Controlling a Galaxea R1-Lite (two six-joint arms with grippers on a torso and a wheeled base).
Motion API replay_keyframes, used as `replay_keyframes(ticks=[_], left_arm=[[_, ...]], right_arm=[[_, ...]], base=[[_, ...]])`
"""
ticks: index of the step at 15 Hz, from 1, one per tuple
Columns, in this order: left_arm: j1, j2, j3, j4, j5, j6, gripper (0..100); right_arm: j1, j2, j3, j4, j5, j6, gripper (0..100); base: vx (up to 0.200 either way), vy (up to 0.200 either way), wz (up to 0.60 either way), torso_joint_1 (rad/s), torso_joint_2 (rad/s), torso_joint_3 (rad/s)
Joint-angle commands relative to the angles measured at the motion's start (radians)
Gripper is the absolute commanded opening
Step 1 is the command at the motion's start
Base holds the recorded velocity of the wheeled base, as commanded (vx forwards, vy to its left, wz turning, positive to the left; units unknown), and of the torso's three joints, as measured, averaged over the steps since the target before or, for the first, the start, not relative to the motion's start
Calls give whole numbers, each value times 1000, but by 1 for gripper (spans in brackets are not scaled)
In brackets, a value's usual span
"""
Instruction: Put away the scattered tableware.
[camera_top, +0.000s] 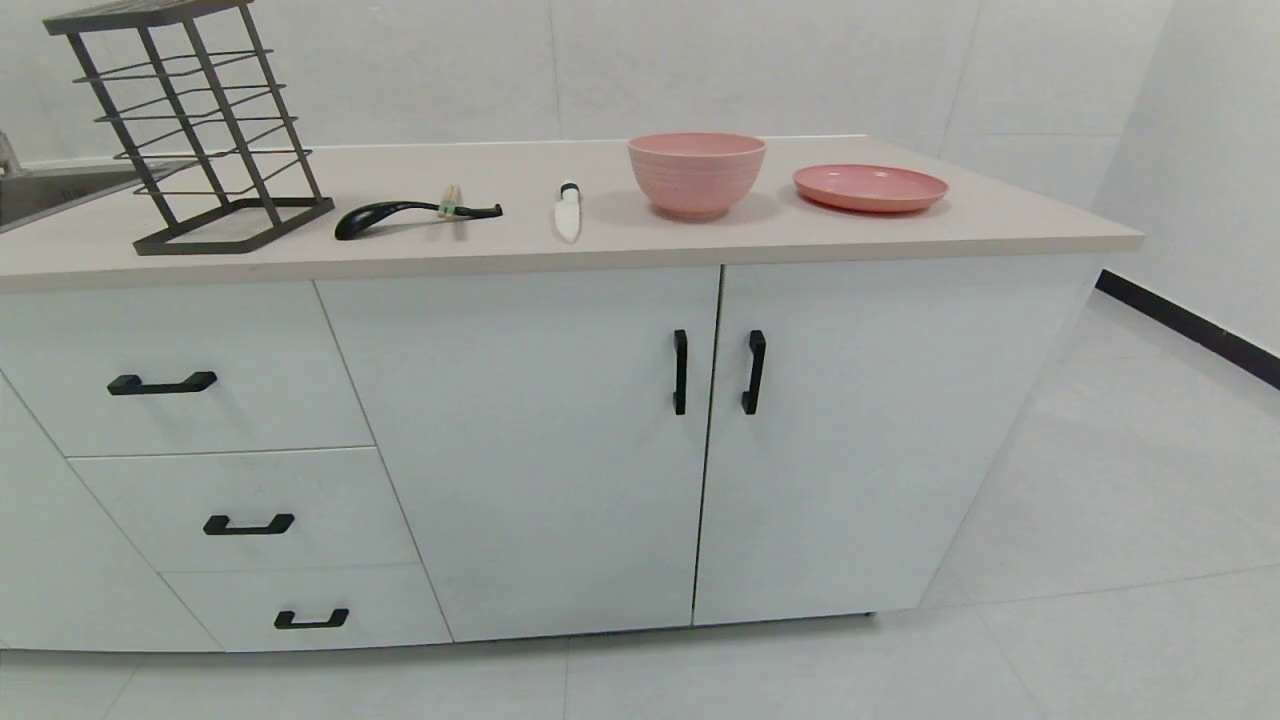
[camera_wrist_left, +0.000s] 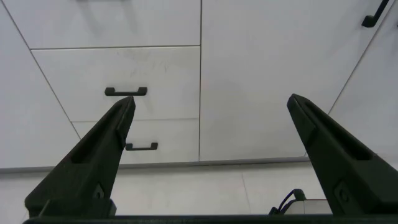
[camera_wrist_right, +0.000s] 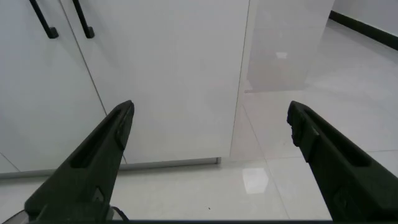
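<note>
On the beige countertop (camera_top: 900, 235) lie a black ladle (camera_top: 372, 215), a short beige clip-like piece, a white knife (camera_top: 568, 212), a pink bowl (camera_top: 697, 173) and a flat pink plate (camera_top: 870, 187). A black wire dish rack (camera_top: 195, 125) stands at the counter's left. My left gripper (camera_wrist_left: 211, 107) is open, low in front of the white drawers (camera_wrist_left: 118, 81), with nothing between its fingers. My right gripper (camera_wrist_right: 211, 112) is open too, low before the right cabinet door (camera_wrist_right: 161, 74) and the cabinet's corner.
A sink (camera_top: 50, 190) sits at the far left of the counter. Below are three drawers with black handles (camera_top: 162, 383) and two cabinet doors with vertical black handles (camera_top: 753, 372). Open tiled floor (camera_top: 1120, 480) lies to the right of the cabinet.
</note>
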Motion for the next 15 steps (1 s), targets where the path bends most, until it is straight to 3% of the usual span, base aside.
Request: replay_keyframes(ticks=[1,2,4,5,7,8,10,15], left_arm=[[0,1,0,0,2,-2,100],[0,1,0,0,2,-4,100],[0,1,0,0,2,-5,100],[-1,1,0,0,2,-5,100],[0,1,0,0,2,-7,100],[0,1,0,-1,8,-25,100],[0,1,0,-3,11,-39,100],[0,1,0,-3,9,-36,100]], right_arm=[[0,0,0,1,3,3,100],[0,0,-5,-17,3,7,100],[-34,71,-206,-100,18,0,100],[-40,126,-264,-99,79,-34,100],[-37,213,-279,-97,220,-63,100],[-37,281,-281,-99,292,-63,100],[-28,391,-290,-106,343,-62,100],[170,693,-368,-111,366,-66,100]], base=[[0,0,0,0,0,0],[0,0,0,0,0,0],[0,0,0,0,0,0],[0,0,0,0,0,0],[0,0,0,0,0,0],[0,0,0,0,0,0],[0,0,0,0,0,0],[0,0,0,0,0,0]])
